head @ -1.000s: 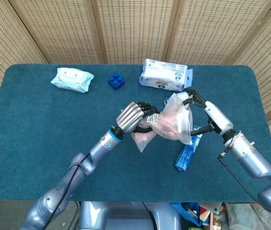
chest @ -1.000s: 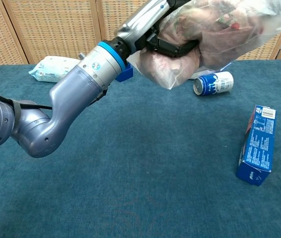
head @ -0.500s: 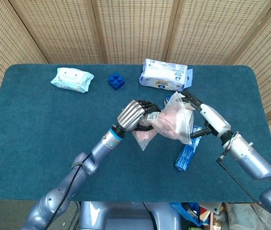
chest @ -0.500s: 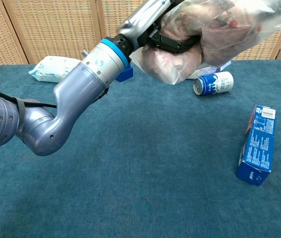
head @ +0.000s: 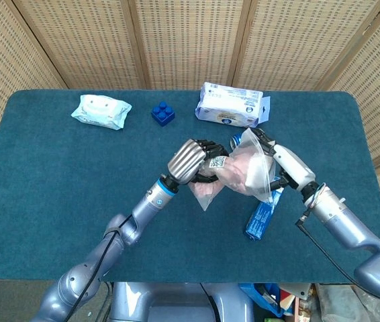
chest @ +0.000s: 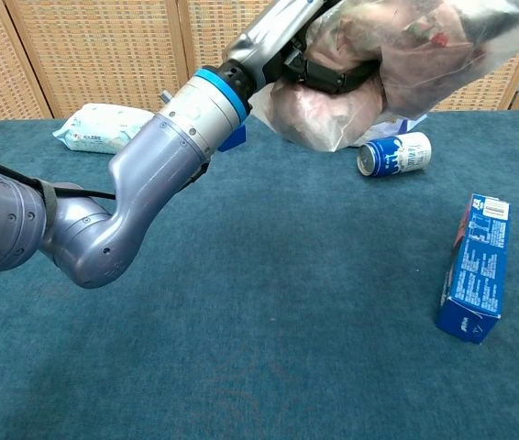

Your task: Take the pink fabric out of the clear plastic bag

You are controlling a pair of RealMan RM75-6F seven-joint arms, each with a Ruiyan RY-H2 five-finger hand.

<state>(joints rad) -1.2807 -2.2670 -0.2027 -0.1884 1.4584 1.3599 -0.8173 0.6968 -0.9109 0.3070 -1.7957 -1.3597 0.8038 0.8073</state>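
Observation:
The clear plastic bag (head: 247, 168) hangs above the table's middle right, with the pink fabric (head: 238, 171) bunched inside it. My left hand (head: 191, 163) grips the bag and fabric from the left, fingers curled around the lower part. My right hand (head: 277, 157) holds the bag's upper right edge. In the chest view the bag (chest: 443, 46) and fabric (chest: 333, 101) fill the top edge, held by the left hand (chest: 319, 64); the right hand is out of that frame.
A blue can (chest: 394, 153) lies behind the bag and a blue box (chest: 474, 267) lies to the right (head: 262, 215). At the back stand a white wipes pack (head: 231, 106), a blue brick (head: 163, 112) and a pale green wipes pack (head: 101, 111).
Both hands and the bag have shifted only slightly. The right hand moved closer to the bag's top edge. Both grips are unchanged.

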